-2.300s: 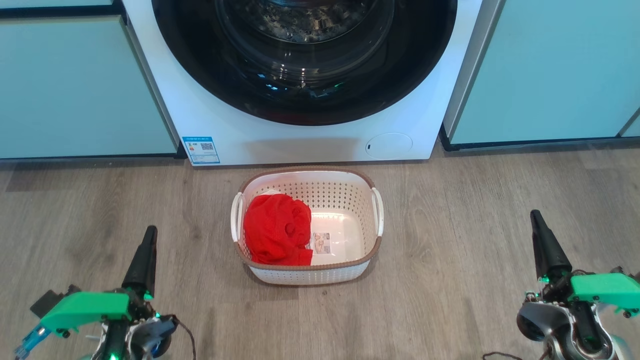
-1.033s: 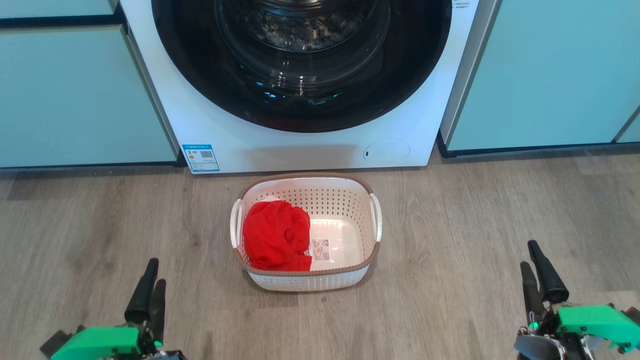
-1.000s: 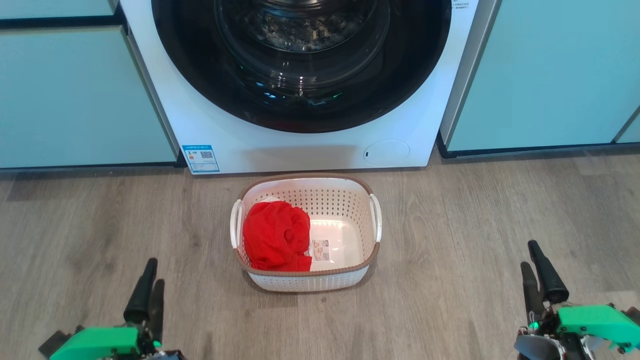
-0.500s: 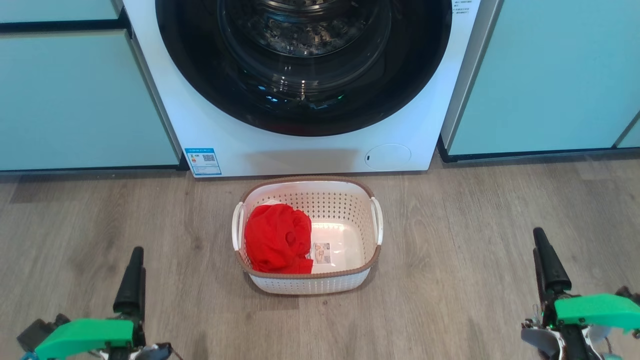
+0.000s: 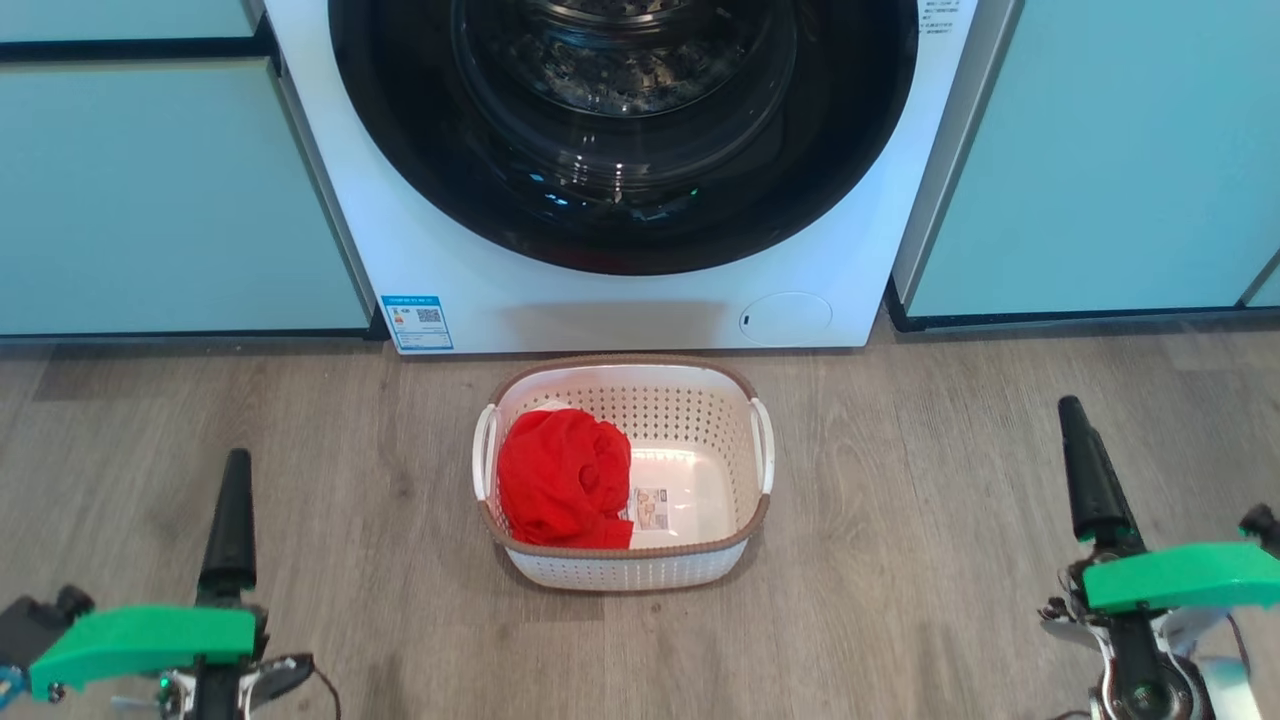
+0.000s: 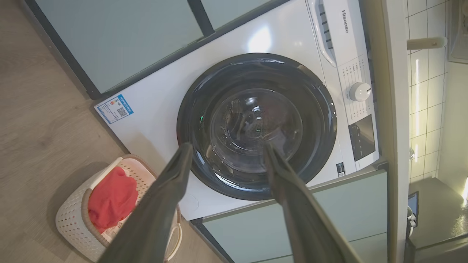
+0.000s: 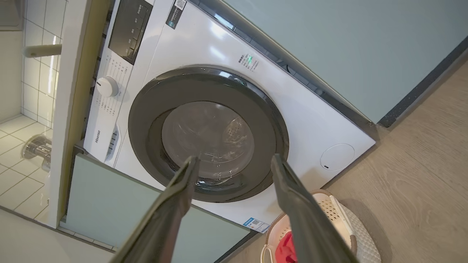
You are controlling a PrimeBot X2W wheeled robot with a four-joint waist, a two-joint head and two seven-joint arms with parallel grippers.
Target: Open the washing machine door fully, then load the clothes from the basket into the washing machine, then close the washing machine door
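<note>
**Head view.** One washing machine door point(image 5: 620, 130) sits shut against the one washing machine point(image 5: 600, 310). Step one, opening the door, is judged not yet begun. One basket point(image 5: 625, 575) stands on the floor point(image 5: 900, 450) just in front of the machine. It holds the clothes point(image 5: 560, 480), which are one red garment bunched in its left half. There are two end effectors. The left end effector point(image 5: 232, 500) and the right end effector point(image 5: 1085, 470) are both low and well apart from basket and door.

**Left wrist view.** The left end effector's two fingers point(image 6: 164, 204) are spread wide and hold nothing. They point at the door glass.

**Right wrist view.** The right end effector's two fingers are likewise spread and empty, and face the door.

**Next move.** One end effector must reach the door's black rim and pull it outward. The pull point cannot be told.
</note>
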